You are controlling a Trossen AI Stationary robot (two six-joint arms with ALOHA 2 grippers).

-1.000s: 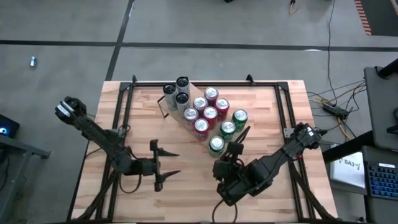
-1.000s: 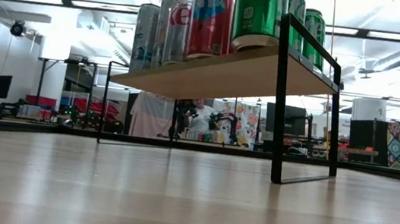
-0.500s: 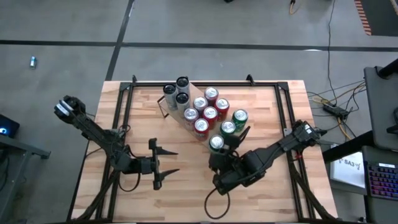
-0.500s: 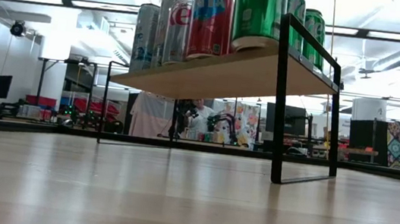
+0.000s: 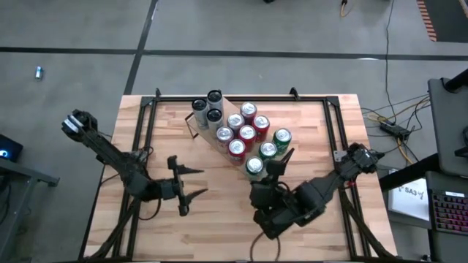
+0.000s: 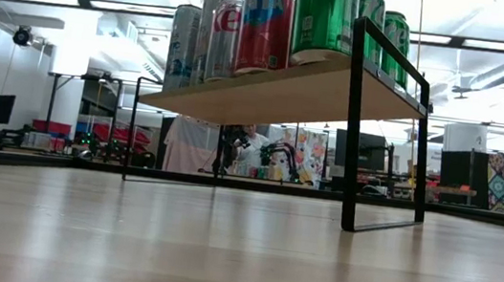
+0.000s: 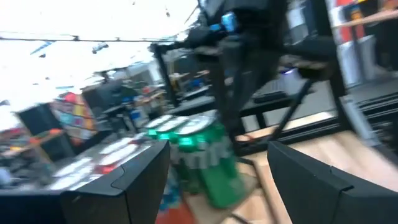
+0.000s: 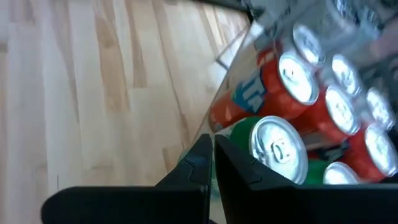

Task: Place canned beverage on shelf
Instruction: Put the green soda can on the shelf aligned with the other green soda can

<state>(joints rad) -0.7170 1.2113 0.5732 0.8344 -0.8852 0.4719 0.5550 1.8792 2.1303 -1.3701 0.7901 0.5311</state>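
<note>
Overhead, the table (image 5: 307, 117) filled the middle of the high view, a light plank top with black rails along its edges. The shelf (image 5: 223, 150) sat in the upper centre of that frame, running diagonally from upper left to lower right. In the low view it stood as a raised wood board on thin black end frames, its top in the upper half of the frame.

The cans (image 5: 247, 133) stood upright on the shelf in a tight cluster: silver ones at the upper-left end, red ones in the middle, green ones at the lower-right end. None lay on the bare table.

The left arm reached in from the left edge of the high view. The left gripper (image 5: 186, 192) hung over bare wood at lower centre-left, its fingers spread apart and holding nothing, well apart from the shelf. Its wrist view showed a green can (image 7: 208, 158) between its two dark fingers, farther off.

The right arm came in from the right edge. The right gripper (image 5: 281, 162) sat just beside the shelf's lower-right end, near the green cans, its fingers pressed together and empty. In the right wrist view those closed fingers pointed at a green can's silver top (image 8: 278, 148), with red cans beyond it.
</note>
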